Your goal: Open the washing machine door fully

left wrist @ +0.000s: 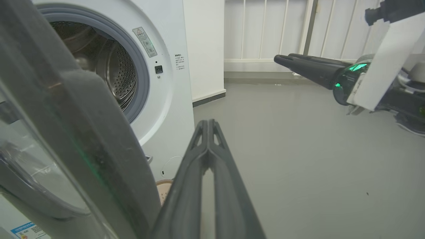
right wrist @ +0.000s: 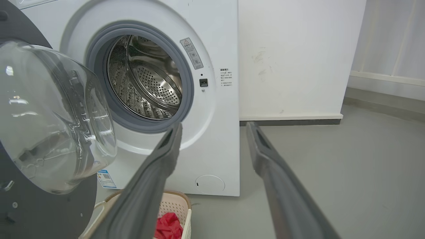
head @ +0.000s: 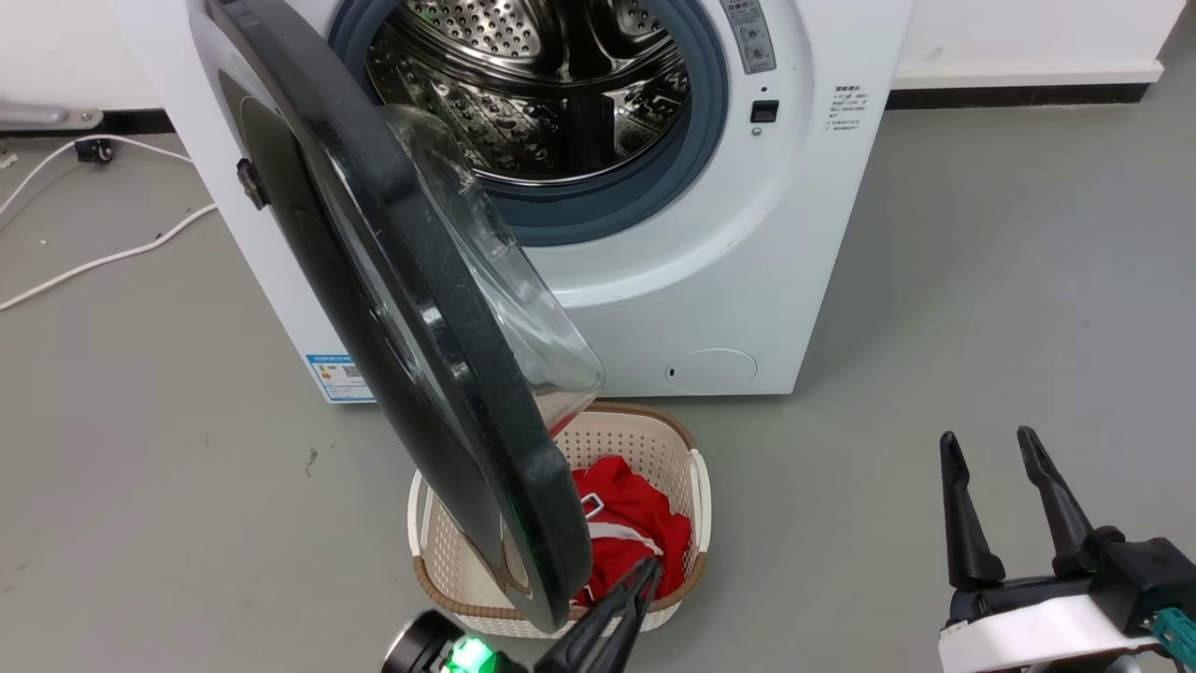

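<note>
**Door part-open; push stroke advised**

Head view: the washing machine door [head: 411, 290] stands swung out from the washing machine [head: 710, 280], hinged at the machine's left, nearly edge-on, its glass bowl [head: 505, 280] facing back toward the machine's front; judged short of fully open. The left gripper [head: 650, 566] has its fingers pressed together on nothing, tips just beside the door's free edge, out in front of the machine; contact cannot be told. The right gripper [head: 988, 437] is spread and empty, well off the machine's right front. A laundry basket [head: 699, 486] sits at the machine's foot, beneath the door.

Left wrist view: the left gripper [left wrist: 208, 123], fingers together, lies on the machine-facing side of the door [left wrist: 83, 132].

Right wrist view: the right gripper [right wrist: 215, 125], fingers apart, points at the machine's front [right wrist: 219, 149], clear of the door [right wrist: 49, 116].

Recommendation: keep the left fingers together as a pusher; bear on the dark rim, not the glass; sweep in an arc away from the machine's front, following the hinge; keep the wrist above the basket; keep the right arm clear.
</note>
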